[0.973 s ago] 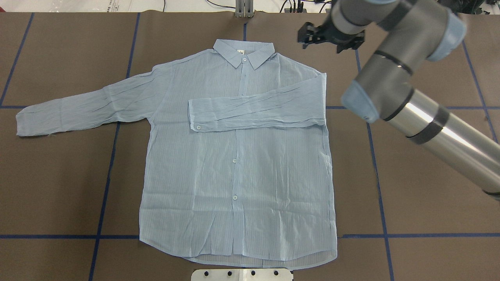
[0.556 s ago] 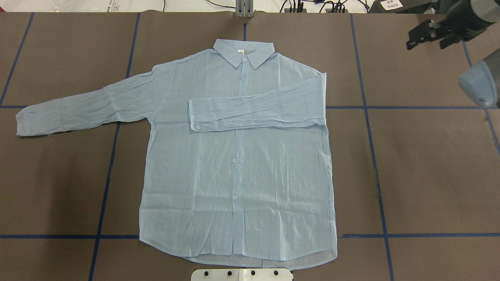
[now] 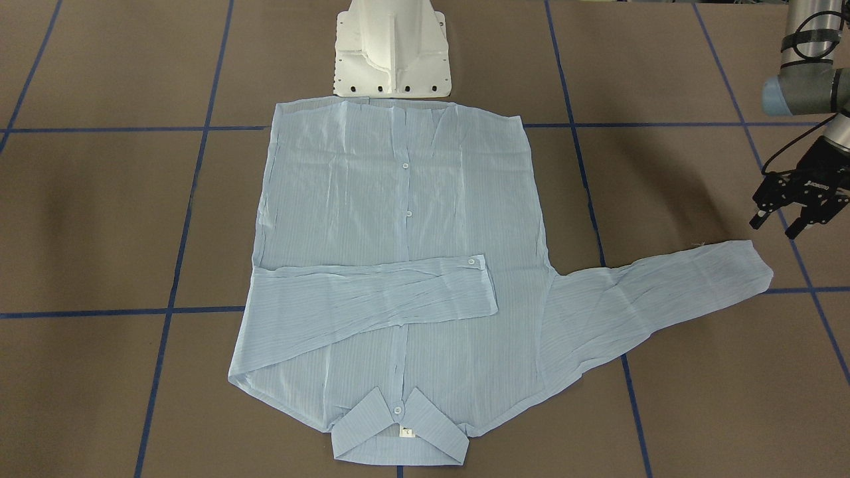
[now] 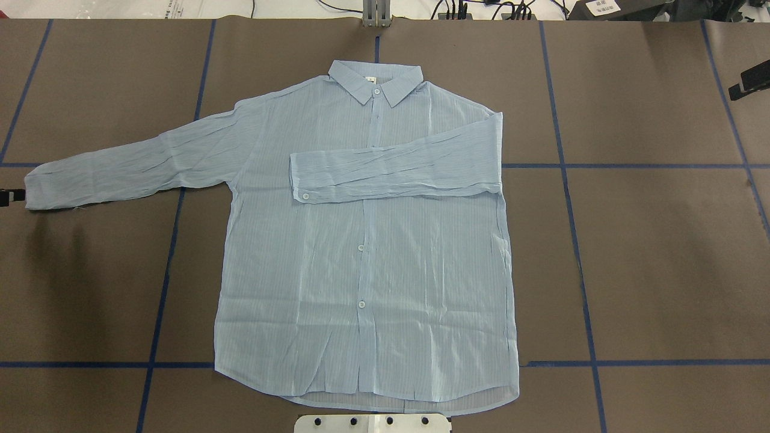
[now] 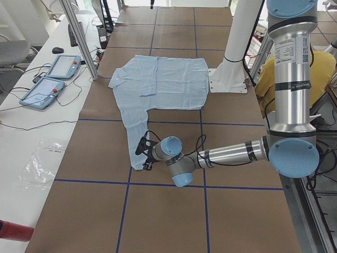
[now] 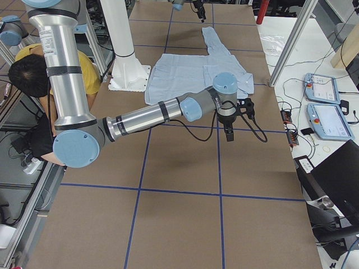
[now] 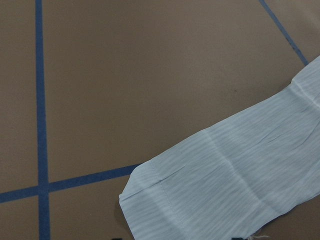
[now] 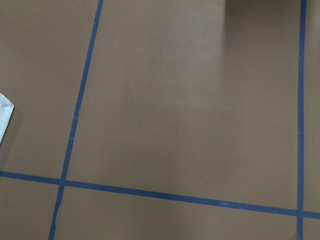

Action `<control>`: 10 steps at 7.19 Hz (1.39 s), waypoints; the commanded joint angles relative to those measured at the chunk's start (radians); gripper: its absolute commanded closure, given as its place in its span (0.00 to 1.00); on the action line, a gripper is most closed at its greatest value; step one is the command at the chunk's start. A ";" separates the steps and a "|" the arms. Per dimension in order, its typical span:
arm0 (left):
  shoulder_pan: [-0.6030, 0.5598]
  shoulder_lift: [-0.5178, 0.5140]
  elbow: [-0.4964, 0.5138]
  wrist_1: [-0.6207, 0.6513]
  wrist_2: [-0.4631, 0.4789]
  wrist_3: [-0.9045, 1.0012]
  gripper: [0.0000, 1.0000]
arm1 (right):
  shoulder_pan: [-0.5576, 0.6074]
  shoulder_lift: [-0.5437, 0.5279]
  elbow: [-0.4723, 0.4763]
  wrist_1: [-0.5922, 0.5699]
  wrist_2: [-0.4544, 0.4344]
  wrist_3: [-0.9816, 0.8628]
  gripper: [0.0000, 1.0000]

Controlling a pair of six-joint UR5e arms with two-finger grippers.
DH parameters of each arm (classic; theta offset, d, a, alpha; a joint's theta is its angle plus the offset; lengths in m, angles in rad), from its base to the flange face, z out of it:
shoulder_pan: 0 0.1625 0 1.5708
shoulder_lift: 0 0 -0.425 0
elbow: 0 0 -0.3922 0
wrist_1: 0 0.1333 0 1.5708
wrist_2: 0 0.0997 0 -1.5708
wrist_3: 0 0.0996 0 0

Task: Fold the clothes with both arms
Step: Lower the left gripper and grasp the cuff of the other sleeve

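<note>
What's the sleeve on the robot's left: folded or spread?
Spread: left sleeve lies straight out on the table; right sleeve is folded across the chest.

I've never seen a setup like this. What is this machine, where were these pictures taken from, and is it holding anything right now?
It is a robot with two metal arms on a white pedestal, each ending in a two-finger gripper. Two pictures look down on the table from opposite sides, two look along it from its ends, and two come from wrist cameras. A pale blue button-up shirt lies flat: the folded sleeve crosses its chest, the outstretched sleeve points sideways. The left gripper hangs open and empty near that sleeve's cuff. The right gripper is away from the shirt; it is open.
</note>
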 commanded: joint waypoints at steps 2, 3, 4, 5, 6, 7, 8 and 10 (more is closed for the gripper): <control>0.062 -0.009 0.039 -0.010 0.059 -0.008 0.22 | 0.003 -0.022 0.015 0.000 0.000 -0.005 0.00; 0.065 -0.010 0.044 -0.010 0.065 -0.008 0.24 | 0.003 -0.023 0.016 0.000 -0.002 -0.006 0.00; 0.068 -0.018 0.054 -0.010 0.075 -0.008 0.26 | 0.004 -0.025 0.016 0.000 -0.004 -0.006 0.00; 0.074 -0.022 0.062 -0.010 0.076 -0.008 0.26 | 0.004 -0.028 0.016 0.002 -0.004 -0.006 0.00; 0.082 -0.027 0.068 -0.010 0.076 -0.008 0.28 | 0.003 -0.030 0.016 0.002 -0.004 -0.006 0.00; 0.083 -0.032 0.070 -0.010 0.076 -0.008 0.28 | 0.003 -0.036 0.018 0.002 -0.005 -0.005 0.00; 0.088 -0.032 0.073 -0.010 0.076 -0.007 0.29 | 0.003 -0.036 0.016 0.002 -0.005 -0.005 0.00; 0.100 -0.039 0.085 -0.010 0.076 -0.004 0.30 | 0.003 -0.036 0.016 0.002 -0.007 -0.006 0.00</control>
